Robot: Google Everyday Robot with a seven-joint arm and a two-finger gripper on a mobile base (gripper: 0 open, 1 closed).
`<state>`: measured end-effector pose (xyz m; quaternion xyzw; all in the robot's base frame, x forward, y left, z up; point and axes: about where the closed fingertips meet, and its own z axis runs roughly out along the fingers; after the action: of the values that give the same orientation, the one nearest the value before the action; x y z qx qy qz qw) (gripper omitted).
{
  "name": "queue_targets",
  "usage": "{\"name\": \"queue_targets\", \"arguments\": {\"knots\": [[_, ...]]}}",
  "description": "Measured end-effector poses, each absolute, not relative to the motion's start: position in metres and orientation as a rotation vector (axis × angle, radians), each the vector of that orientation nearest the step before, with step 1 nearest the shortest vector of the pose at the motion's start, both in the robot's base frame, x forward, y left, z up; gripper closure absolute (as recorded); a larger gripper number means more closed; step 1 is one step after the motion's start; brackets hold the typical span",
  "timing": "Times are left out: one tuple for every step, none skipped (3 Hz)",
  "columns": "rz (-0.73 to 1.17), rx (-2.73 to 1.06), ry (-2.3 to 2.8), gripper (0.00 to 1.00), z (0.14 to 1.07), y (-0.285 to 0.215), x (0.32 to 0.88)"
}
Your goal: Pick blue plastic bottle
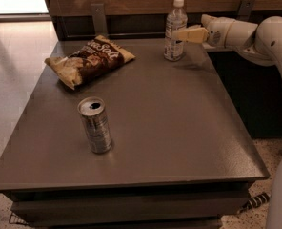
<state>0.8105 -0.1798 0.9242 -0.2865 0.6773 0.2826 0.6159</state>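
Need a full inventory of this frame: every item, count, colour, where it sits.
blue plastic bottle: 1, clear with white cap and pale label, upright at the table's far edge, right of centre
drink can: 1, silver, top open, upright, front left of centre
chip bag: 1, brown and tan, lying at far left
table: 1, dark grey-brown, fills most of the view
wall brackets: 2, grey metal, on the wood panel behind the table
striped object: 1, dark and light, on the floor at the table's front right corner; cannot identify it
arm: 1, white, reaching in from the right
gripper: 1, cream, at the bottle's mid-height, overlapping its right side
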Motion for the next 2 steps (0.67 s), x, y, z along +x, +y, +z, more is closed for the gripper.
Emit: {"name": "queue_targets", "arguments": {"knots": [[0.718,-0.670,1.550,0.03,0.906,-0.154,0.827],[0.758,-0.678,1.540,0.33,0.894,-0.135,0.836]]}}
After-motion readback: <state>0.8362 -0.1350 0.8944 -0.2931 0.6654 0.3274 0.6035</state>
